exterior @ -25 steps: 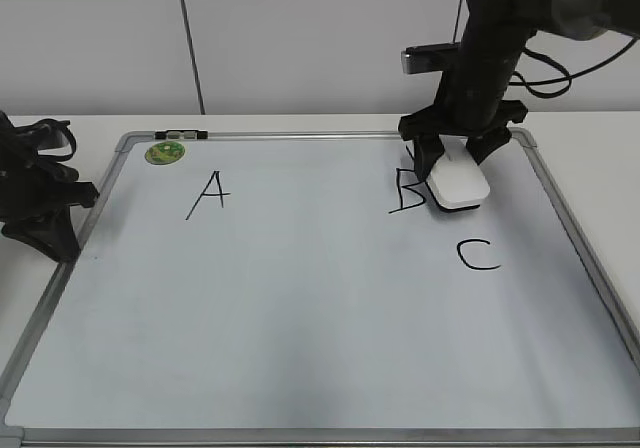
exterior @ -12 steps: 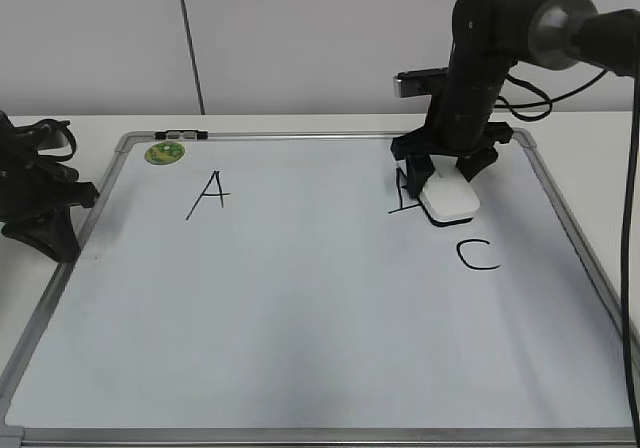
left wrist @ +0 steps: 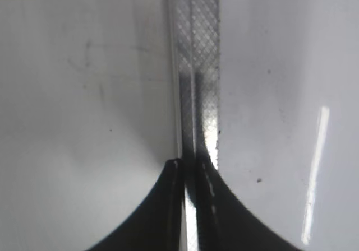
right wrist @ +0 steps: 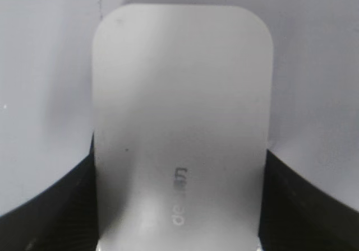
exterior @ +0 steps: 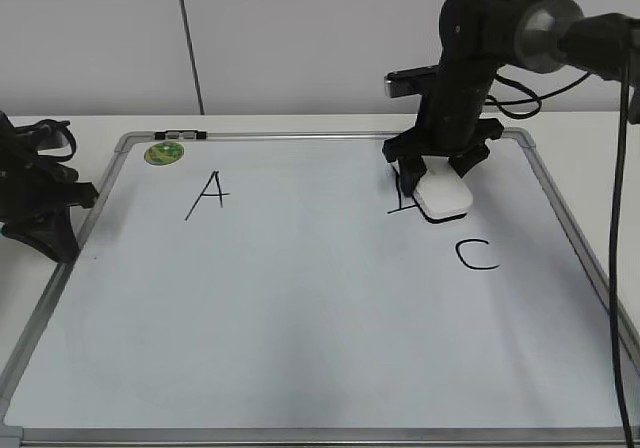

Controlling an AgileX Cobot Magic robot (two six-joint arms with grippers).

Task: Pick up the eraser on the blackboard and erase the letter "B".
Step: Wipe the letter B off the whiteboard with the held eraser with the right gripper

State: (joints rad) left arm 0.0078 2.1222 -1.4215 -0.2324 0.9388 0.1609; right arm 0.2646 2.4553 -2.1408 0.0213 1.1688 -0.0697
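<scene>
The blackboard (exterior: 300, 318) is a white board with a silver frame, lying flat on the table. My right gripper (exterior: 437, 175) is shut on the white eraser (exterior: 444, 197) and presses it flat on the board, over the right part of the letter "B" (exterior: 402, 196). Only the B's left stroke and a bottom stub still show. In the right wrist view the eraser (right wrist: 179, 122) fills the frame between the black fingers (right wrist: 50, 206). My left gripper (exterior: 45, 208) rests at the board's left edge, jaws together over the frame (left wrist: 199, 66).
A black "A" (exterior: 208, 195) is at the left of the board and a black "C" (exterior: 477, 255) below the eraser. A round green magnet (exterior: 165, 152) and a small marker (exterior: 180, 134) sit at the far left corner.
My right gripper has slid the eraser to the left across the B. The B's right loops have vanished; only its left stroke remains. The left arm has not moved.
</scene>
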